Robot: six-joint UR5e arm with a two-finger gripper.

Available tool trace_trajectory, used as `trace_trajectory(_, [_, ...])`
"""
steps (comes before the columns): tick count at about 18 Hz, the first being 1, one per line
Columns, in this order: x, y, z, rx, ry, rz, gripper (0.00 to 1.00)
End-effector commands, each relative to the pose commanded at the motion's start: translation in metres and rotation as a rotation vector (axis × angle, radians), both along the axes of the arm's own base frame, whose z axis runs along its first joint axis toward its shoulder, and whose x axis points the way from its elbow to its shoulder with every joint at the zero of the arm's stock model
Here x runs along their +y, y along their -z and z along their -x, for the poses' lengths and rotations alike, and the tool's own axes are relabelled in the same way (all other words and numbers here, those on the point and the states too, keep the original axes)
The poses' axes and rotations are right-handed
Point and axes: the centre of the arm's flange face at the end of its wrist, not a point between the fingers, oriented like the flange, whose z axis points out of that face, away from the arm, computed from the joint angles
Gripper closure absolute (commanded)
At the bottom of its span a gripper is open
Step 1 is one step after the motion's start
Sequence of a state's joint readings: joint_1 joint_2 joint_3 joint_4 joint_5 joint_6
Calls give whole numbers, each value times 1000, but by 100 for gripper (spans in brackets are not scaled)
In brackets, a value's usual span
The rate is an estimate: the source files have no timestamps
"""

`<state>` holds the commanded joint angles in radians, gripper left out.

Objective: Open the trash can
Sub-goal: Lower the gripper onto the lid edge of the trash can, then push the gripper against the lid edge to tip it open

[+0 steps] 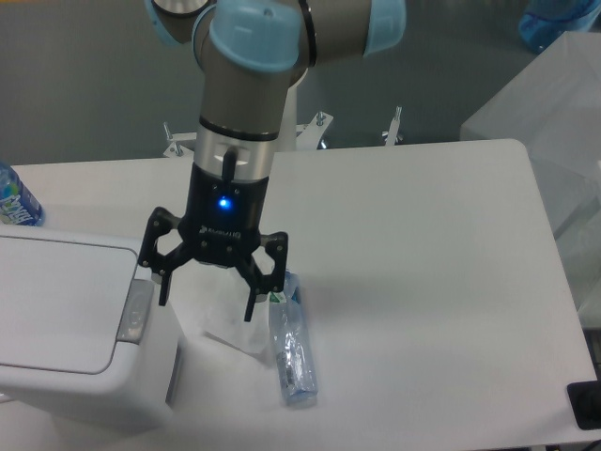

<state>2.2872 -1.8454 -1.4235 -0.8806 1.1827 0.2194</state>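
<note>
The white boxy trash can [66, 376] stands at the front left of the table. Its flat lid [56, 301] is down. The grey push-button strip [137, 311] runs along its right rim. My gripper [208, 299] hangs open and empty just right of the can, fingers pointing down. The left fingertip [165, 293] is close to the grey strip; I cannot tell if it touches. The right fingertip [252, 310] is high above a clear plastic bottle [291, 349] lying on the table.
A crumpled piece of white paper or plastic [230, 324] lies under the gripper. Another bottle with a blue label [14, 199] stands at the far left edge. A dark object [587, 404] sits at the table's front right corner.
</note>
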Motion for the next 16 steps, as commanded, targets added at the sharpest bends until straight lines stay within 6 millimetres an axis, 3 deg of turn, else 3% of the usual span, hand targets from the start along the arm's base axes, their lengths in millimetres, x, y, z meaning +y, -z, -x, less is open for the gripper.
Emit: trace_trajectory(16, [15, 18, -13, -25, 12, 14, 0])
